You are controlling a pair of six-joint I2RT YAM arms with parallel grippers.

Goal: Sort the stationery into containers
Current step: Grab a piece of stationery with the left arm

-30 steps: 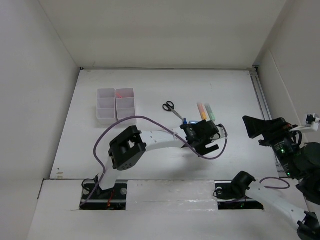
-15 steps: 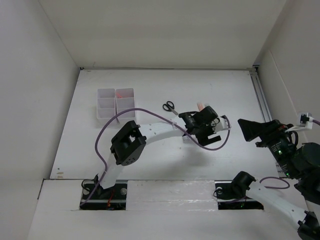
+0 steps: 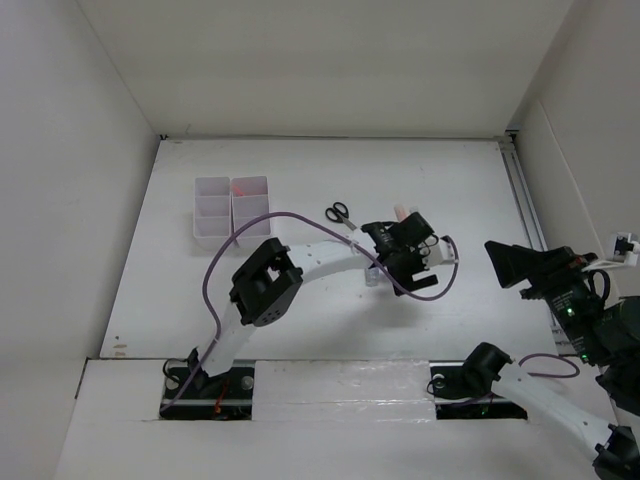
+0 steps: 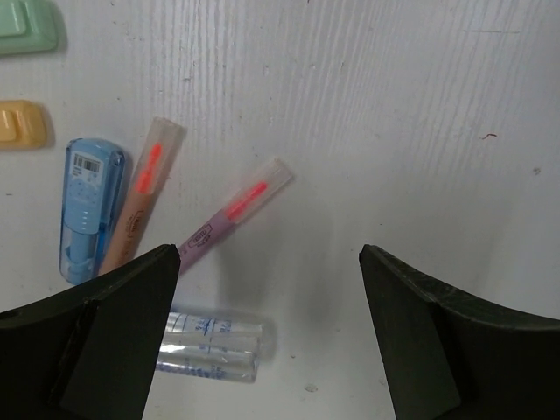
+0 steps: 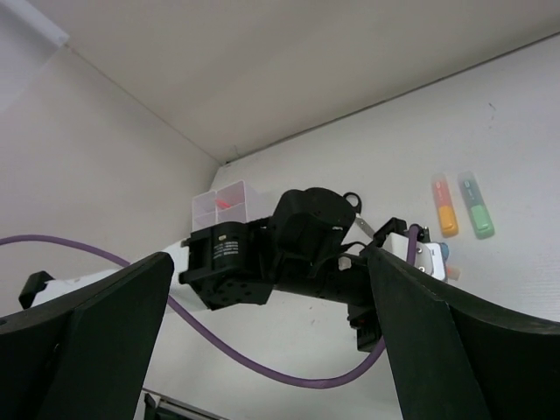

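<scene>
My left gripper (image 4: 271, 337) is open and empty, hovering above a group of stationery on the table. Below it lie a clear bottle (image 4: 210, 346), a purple-pink pen (image 4: 234, 213), an orange pen (image 4: 140, 197), a blue marker (image 4: 88, 206), an orange marker (image 4: 21, 122) and a green marker (image 4: 26, 26). In the top view the left gripper (image 3: 408, 252) hides most of them. Black-handled scissors (image 3: 338, 212) lie to its left. The white organizer (image 3: 232, 210) stands far left with a red item in one back compartment. My right gripper (image 3: 508, 262) is open, empty and raised at the right.
The right wrist view shows the left arm (image 5: 297, 254) with its purple cable (image 5: 262, 367), the organizer (image 5: 226, 203), and the orange marker (image 5: 444, 206) and green marker (image 5: 477, 206). White walls close in the table on three sides.
My left gripper has moved away from me, from just in front of the stationery to above it. The right arm has shifted slightly.
</scene>
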